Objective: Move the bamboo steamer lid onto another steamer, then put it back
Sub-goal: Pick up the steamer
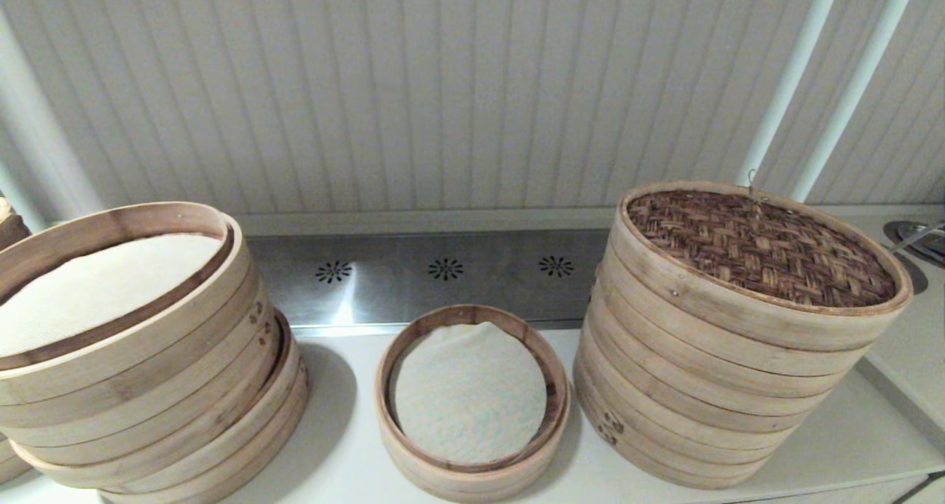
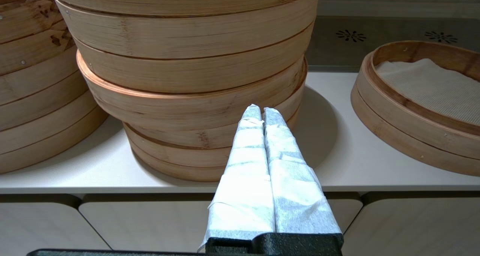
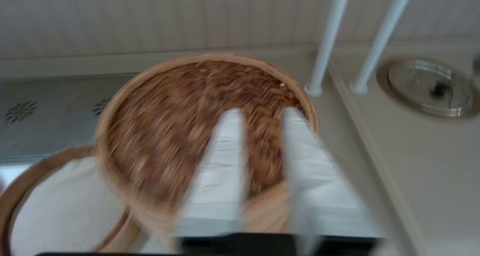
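The bamboo steamer lid [image 1: 768, 246], dark woven top with a pale rim, lies on the tall bamboo stack [image 1: 709, 386] at the right. The short single-tier steamer [image 1: 472, 401] with its white liner stands in the middle of the counter, left of that stack. Neither gripper shows in the head view. In the right wrist view my right gripper [image 3: 264, 111] is open, its white-wrapped fingers spread and pointing toward the lid [image 3: 180, 121], still well short of it, with the short steamer [image 3: 56, 203] below. My left gripper [image 2: 262, 111] is shut and empty, off the counter's front edge before the leaning stack [image 2: 187, 80].
The wider leaning stack [image 1: 133, 356] with a cream liner fills the left of the counter, and a further stack [image 2: 30, 80] stands beyond it. Two white poles [image 1: 782, 98] rise behind the tall stack. A round metal fitting [image 3: 427, 85] sits in the counter at the far right.
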Tool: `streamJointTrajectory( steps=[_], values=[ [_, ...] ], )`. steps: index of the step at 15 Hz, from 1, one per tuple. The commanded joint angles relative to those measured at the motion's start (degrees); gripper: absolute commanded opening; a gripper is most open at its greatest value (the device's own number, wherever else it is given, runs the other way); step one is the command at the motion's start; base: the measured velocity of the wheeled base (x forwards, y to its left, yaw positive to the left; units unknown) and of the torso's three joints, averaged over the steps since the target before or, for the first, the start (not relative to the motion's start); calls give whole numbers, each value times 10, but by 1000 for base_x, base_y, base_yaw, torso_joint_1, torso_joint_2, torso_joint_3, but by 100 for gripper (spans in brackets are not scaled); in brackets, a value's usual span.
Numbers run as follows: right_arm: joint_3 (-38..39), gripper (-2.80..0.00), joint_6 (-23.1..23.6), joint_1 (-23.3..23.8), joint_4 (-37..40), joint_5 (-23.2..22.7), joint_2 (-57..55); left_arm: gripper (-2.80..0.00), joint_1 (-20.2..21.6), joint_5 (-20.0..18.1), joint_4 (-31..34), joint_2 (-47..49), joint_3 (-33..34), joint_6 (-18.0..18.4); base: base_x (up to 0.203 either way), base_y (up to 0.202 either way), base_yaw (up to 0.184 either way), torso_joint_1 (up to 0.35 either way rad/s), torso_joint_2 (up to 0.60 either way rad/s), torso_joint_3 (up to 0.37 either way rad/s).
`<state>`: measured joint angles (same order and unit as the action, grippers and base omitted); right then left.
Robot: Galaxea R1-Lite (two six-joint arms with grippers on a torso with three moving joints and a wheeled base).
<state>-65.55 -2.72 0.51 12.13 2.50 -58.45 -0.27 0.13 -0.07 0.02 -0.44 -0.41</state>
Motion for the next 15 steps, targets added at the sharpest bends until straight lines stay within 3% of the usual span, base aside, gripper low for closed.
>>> streamJointTrajectory(
  steps=[1,3,8,15],
  values=[
    [-47,0,-24,-10,23,53,-109,-280,0,0,0,0,0,0,0,0,0,0,0,0],
    [-68,0,-48,-59,63,101,-136,-280,0,0,0,0,0,0,0,0,0,0,0,0],
    [-76,0,-118,-148,74,139,-188,-280,0,0,0,0,0,0,0,0,0,0,0,0],
    [-77,0,-127,-162,62,169,-245,-280,0,0,0,0,0,0,0,0,0,0,0,0]
  ],
)
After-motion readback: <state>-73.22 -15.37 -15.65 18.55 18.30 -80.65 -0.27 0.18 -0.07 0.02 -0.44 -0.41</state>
